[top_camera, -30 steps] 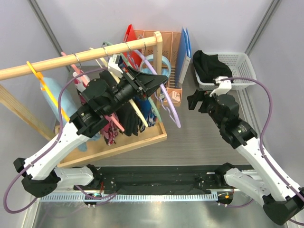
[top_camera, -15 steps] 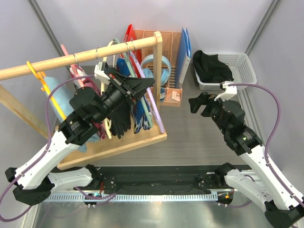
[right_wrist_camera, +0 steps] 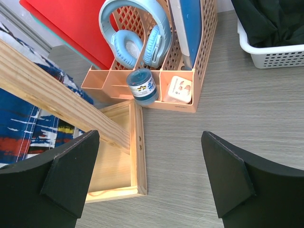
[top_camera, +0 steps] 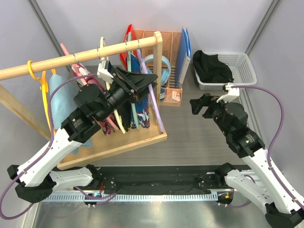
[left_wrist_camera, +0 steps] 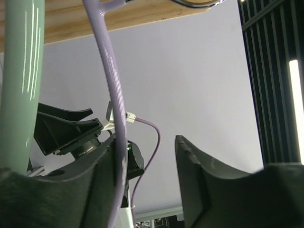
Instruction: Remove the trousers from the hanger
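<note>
The left gripper (top_camera: 146, 83), fingers parted, sits at the light wooden rail (top_camera: 71, 59), a lilac plastic hanger (left_wrist_camera: 117, 95) along one finger. Dark blue streaky-print trousers (top_camera: 144, 113) and plain black gloves (top_camera: 125, 110) hang just below. The right gripper (right_wrist_camera: 149, 142) hovers wide open over the grey table (right_wrist_camera: 213, 114).

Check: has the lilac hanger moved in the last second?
Yes. The lilac hanger swung back left: its lower end now reaches only the wooden base's right edge, not beyond it.
</note>
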`<action>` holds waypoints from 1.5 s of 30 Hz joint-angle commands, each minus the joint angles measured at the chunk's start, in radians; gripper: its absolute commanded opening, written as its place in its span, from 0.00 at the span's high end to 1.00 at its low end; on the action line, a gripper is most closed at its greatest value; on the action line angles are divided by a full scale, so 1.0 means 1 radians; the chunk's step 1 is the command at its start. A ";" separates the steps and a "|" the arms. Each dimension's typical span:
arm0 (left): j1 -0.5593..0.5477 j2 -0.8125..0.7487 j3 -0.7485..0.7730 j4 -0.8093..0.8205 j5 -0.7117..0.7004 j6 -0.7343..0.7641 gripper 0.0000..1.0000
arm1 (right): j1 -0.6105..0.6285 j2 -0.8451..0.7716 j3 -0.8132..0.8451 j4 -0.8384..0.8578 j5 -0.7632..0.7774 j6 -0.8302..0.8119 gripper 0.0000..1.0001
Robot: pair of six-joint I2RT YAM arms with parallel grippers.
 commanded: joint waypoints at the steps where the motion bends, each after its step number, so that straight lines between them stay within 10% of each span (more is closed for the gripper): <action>1: 0.003 -0.016 0.017 -0.058 -0.009 0.021 0.44 | 0.004 -0.017 0.002 0.003 0.005 0.013 0.06; 15: -0.050 -0.113 0.103 -0.291 -0.211 0.096 0.23 | 0.002 -0.042 0.042 -0.092 0.053 0.015 0.06; 30: -0.052 -0.063 0.284 -0.410 -0.201 0.751 0.24 | 0.004 -0.045 0.005 -0.117 0.063 0.004 0.06; 45: -0.060 -0.292 0.063 -0.292 -0.157 1.213 0.22 | 0.004 -0.118 -0.225 0.010 0.062 0.061 0.03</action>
